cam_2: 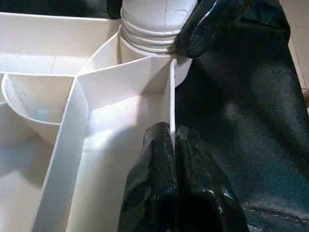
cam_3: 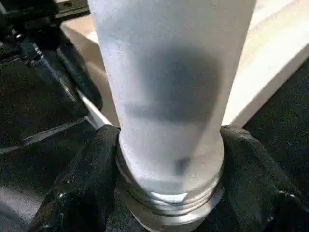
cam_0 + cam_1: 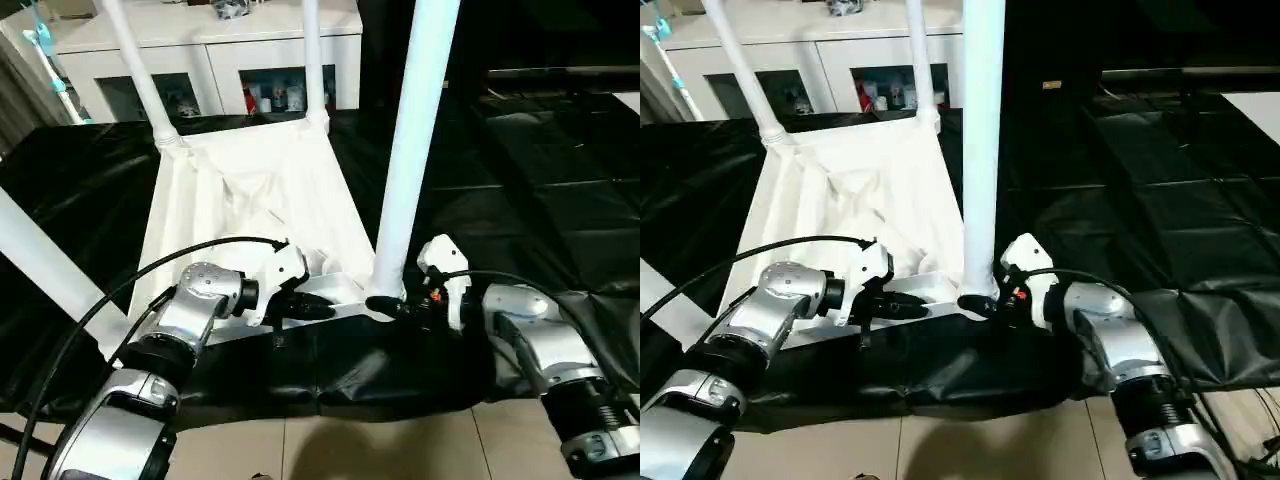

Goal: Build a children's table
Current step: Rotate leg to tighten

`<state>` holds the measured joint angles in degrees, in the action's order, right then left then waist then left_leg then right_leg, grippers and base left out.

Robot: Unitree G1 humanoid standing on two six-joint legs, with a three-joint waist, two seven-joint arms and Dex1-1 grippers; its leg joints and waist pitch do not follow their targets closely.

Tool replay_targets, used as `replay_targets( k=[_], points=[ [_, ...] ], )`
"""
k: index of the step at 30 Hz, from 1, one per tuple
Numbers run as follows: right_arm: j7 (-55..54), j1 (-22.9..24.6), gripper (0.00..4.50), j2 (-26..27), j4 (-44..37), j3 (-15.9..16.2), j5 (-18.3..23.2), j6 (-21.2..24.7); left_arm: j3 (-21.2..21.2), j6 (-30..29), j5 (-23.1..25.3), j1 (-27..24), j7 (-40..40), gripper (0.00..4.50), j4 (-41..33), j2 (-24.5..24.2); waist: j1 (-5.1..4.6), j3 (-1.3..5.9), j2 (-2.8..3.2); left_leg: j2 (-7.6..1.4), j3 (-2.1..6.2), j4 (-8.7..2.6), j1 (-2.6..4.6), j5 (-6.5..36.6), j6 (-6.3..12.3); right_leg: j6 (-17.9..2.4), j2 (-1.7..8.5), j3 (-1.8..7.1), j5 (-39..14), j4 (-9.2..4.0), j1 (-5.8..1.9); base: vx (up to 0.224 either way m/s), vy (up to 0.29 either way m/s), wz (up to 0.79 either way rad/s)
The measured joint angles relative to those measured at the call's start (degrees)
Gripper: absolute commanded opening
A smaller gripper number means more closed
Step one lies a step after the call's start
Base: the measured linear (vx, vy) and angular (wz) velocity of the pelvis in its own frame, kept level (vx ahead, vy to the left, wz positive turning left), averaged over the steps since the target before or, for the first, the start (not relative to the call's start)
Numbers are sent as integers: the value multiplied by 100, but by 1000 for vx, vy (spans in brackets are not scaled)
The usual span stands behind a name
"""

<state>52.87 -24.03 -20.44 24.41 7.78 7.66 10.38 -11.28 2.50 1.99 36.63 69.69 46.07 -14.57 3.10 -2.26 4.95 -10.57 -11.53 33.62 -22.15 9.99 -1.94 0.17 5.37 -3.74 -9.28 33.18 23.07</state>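
The upturned table top point(image 3: 250, 215) lies on the black-covered work table point(image 3: 560, 190). The left gripper point(image 1: 173, 145) is pinched tight on its thin near rim. The right gripper point(image 2: 169, 193) clasps the threaded foot of an upright leg point(image 3: 410, 150), one finger on each side, just beside the left's fingertips.

I count one white table top point(image 3: 250, 215) lying upside down, mid-frame. Four white legs show: two point(image 3: 140, 75) point(image 3: 313, 60) standing in its far corners at upper left and top centre, one point(image 3: 415, 150) right of centre, and one point(image 3: 45, 265) at the left edge. My two grippers point(image 3: 310, 307) point(image 3: 392, 307) sit low in frame.
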Motion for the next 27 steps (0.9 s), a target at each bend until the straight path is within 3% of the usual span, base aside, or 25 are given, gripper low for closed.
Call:
replay_targets(
  k=[6, 12, 20, 22, 27],
  points=[
    [-1465, -314, 270, 584, 519, -257, -264, 34, 53, -192, 176, 276, -1040, 0, 341, 378, -121, 3, -6, 2, 1, 0, 13, 1, -2, -4, 0, 2, 3, 3, -4, 0, 0, 0],
    [-3470, -933, 270, 1346, 1274, -653, -463, 288, 139, -471, 344, 804, -2536, 0, 1018, 1046, -131, 4, -13, 12, 4, 2, 14, 1, -2, 2, 2, 6, 0, -1, -7, 0, 0, 0],
    [-4228, -1230, 270, 1568, 1700, -797, -608, 203, 173, -423, 434, 1051, -3165, 0, 1394, 1356, -123, 6, -28, 17, 8, 4, 11, 1, -2, -9, 5, 6, 7, -9, -17, 0, 0, 0],
    [-4196, -1211, 326, 1569, 1701, -826, -598, 147, 163, -362, 447, 1063, -3147, 0, 1427, 1353, -116, 6, -28, 17, 9, 2, 10, 1, -1, -19, 4, 5, 13, -8, -16, 0, 0, 0],
    [-3844, -1132, 374, 1503, 1670, -840, -550, 23, 132, -264, 446, 1062, -3066, 0, 1455, 1299, -110, 7, -26, 16, 13, -2, 10, 1, -1, -20, 4, 0, 14, -7, -16, 0, 0, 0]
  ],
)
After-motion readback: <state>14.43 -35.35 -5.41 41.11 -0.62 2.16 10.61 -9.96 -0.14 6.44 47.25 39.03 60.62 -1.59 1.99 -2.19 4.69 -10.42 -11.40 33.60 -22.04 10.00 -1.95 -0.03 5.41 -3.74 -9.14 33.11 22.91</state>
